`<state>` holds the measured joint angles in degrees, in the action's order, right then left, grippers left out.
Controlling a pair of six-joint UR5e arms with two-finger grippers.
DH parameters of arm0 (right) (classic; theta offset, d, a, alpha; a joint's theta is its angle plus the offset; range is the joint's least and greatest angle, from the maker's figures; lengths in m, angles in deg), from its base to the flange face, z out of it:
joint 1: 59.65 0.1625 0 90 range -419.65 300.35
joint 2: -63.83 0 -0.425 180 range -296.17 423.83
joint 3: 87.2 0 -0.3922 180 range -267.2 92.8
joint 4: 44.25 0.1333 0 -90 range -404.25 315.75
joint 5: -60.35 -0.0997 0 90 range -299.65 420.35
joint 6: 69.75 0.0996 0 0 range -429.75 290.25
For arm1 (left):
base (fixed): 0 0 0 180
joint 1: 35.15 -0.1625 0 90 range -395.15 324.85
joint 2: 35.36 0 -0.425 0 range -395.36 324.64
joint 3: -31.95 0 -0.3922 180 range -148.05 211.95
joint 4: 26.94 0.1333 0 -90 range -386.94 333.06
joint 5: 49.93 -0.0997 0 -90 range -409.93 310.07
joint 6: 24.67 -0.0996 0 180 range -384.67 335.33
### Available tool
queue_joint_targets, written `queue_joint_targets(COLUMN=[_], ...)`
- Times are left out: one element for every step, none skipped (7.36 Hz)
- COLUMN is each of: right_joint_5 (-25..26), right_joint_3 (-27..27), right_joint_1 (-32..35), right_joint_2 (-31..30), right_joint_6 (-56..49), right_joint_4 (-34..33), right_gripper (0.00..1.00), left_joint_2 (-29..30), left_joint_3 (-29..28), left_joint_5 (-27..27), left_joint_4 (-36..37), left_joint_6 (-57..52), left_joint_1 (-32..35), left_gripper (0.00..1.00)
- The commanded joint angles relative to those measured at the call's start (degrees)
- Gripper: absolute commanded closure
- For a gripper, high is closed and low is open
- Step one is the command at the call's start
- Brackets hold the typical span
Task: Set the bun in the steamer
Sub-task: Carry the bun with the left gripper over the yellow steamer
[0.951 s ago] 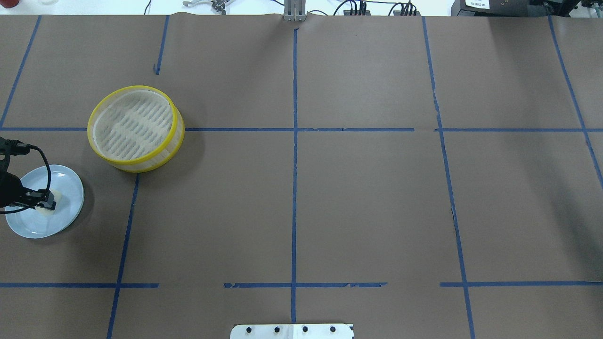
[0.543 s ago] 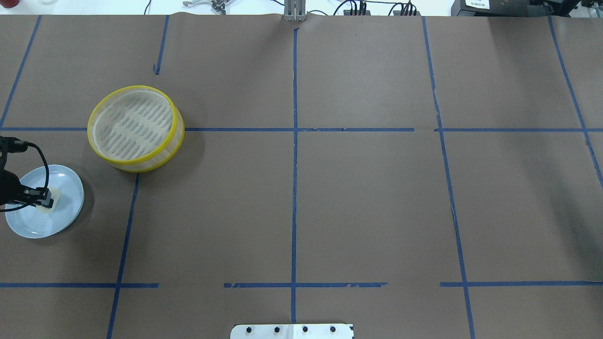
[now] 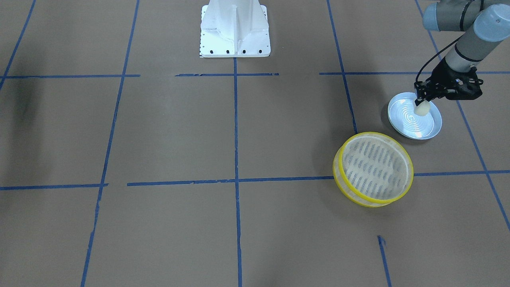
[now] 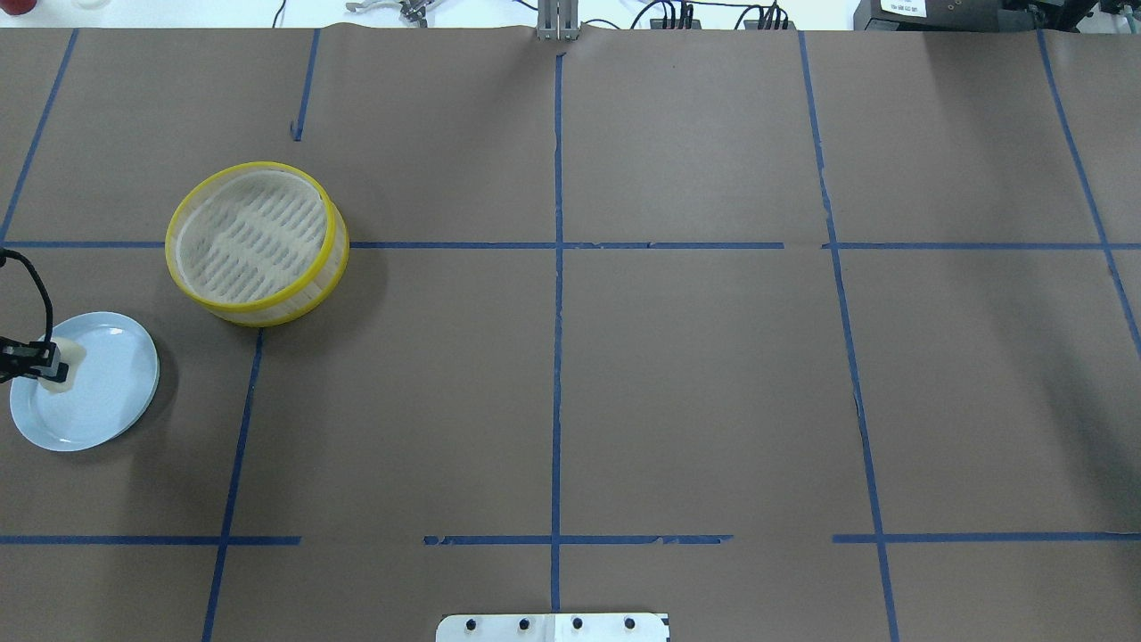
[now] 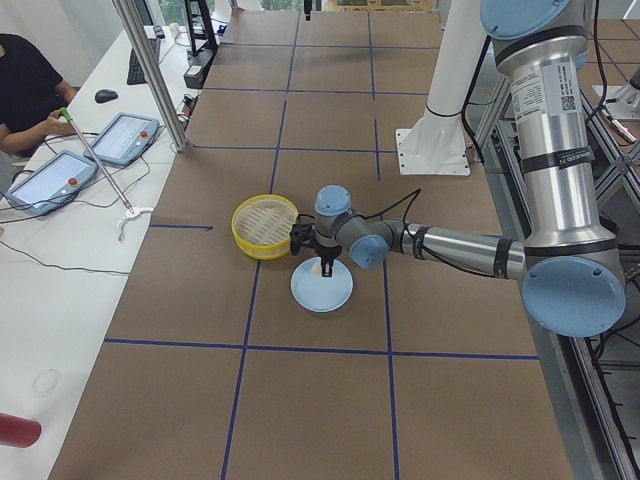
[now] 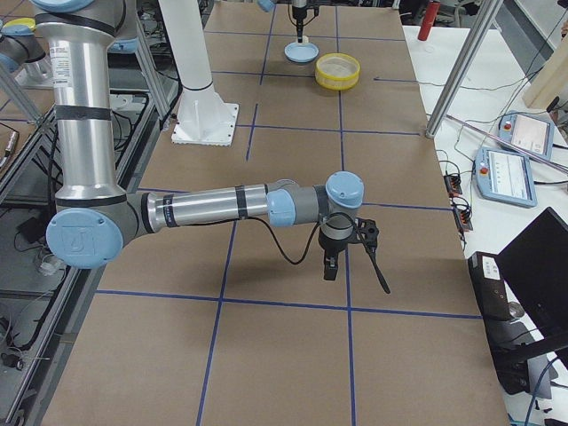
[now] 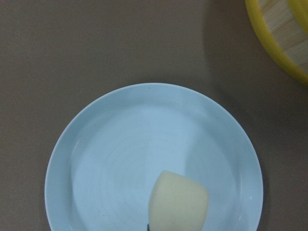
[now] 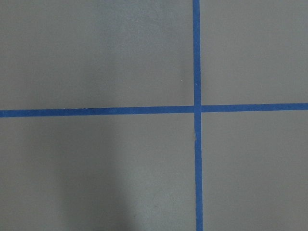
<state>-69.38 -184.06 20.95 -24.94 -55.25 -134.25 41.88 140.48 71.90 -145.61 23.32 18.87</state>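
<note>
The left gripper (image 3: 419,102) has lifted off the plate (image 3: 414,128) in the last second, the bun (image 3: 422,108) pinched between its nearly closed fingers and hanging just above the plate; the pick looks done, leaving the carry to the steamer (image 3: 374,168) near the plate. Whether the right gripper (image 6: 330,268) is spread or closed cannot be told.

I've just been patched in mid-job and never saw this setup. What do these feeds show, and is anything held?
Two robot arms share a brown, blue-lined table. Four fixed cameras look from overhead, the front and each end; one more rides on each wrist. The left gripper is shut on the bun, a small cream block, apparently just above the pale blue plate. The yellow-rimmed steamer sits empty beside the plate. The right gripper hangs over the table far off; only a side view shows it, so open or shut is unclear.
</note>
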Motion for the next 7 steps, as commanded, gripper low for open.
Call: queue_joint_targets(right_joint_5=[0.0,0.0,0.0,0.0,0.0,0.0,0.0], right_joint_3=[0.0,0.0,0.0,0.0,0.0,0.0,0.0], right_joint_1=[0.0,0.0,-0.08,0.0,0.0,0.0,-0.08], right_joint_2=[0.0,0.0,0.0,0.0,0.0,0.0,0.0], right_joint_6=[0.0,0.0,0.0,0.0,0.0,0.0,0.0], right_joint_4=[0.0,0.0,0.0,0.0,0.0,0.0,0.0], right_gripper=[0.0,0.0,0.0,0.0,0.0,0.0,0.0], left_joint_2=[4.55,11.9,19.72,26.84,32.83,37.33,39.03], left_joint_3=[5.0,5.2,4.85,3.45,-0.21,-5.21,-8.83], left_joint_5=[-0.01,-0.1,-0.1,-0.18,0.16,0.34,0.78], left_joint_4=[15.06,24.54,34.12,40.13,42.02,41.78,40.29], left_joint_6=[-8.48,-10.88,-11.68,-11.69,-11.08,-10.81,-10.73], left_joint_1=[6.67,10.54,10.92,10.67,10.32,7.27,3.15], left_gripper=[0.76,0.76,0.76,0.76,0.76,0.76,0.76])
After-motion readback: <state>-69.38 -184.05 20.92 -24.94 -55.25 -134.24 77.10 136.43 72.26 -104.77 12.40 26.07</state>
